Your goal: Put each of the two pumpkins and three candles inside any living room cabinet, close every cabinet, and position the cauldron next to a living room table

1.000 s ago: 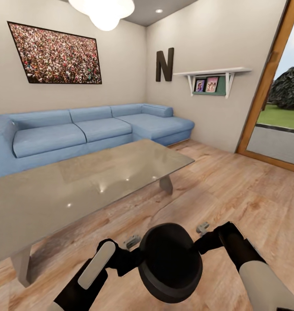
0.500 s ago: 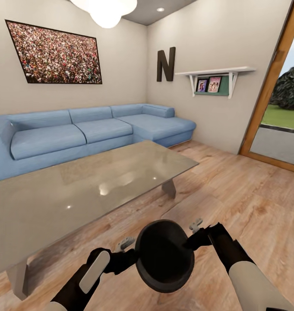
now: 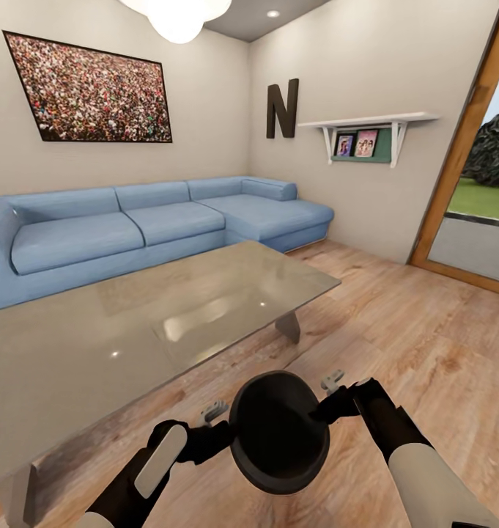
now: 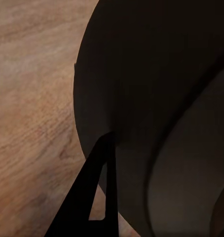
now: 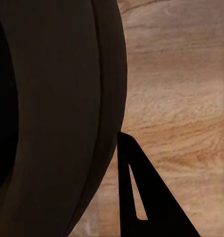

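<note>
Wooden plank floor (image 3: 396,308) runs across the room, pale walls behind. On the left wall hangs a wide picture (image 3: 88,89) of a speckled crowd. Below it a long blue sofa (image 3: 154,220) stretches along the wall and turns the corner. In front of the sofa stands the table (image 3: 117,330), its glossy grey top catching ceiling lights, one slanted grey leg showing under its right end. Further right, a dark letter N (image 3: 281,108) is on the wall, then a white shelf (image 3: 366,121) with two small photos, then a wood-framed door (image 3: 461,154) with grass outside.

Low in the head view, the cauldron (image 3: 278,433) sits between both arms: black, round-bellied, wide mouth tilted toward the camera, dark inside. It is near the table's front edge, just off its right half, with floor showing between them. Whether it rests on the floor cannot be told.

The left gripper (image 3: 214,416) is at the cauldron's left side; in the left wrist view one dark finger (image 4: 94,195) lies against the black wall of the pot (image 4: 156,108). The right gripper (image 3: 331,386) meets the rim on the right, a finger (image 5: 141,197) beside the curved side (image 5: 57,118). Each jaw looks closed on the wall, though the second fingers are hidden.

To the right of the pot, open floor runs clear to the door.
</note>
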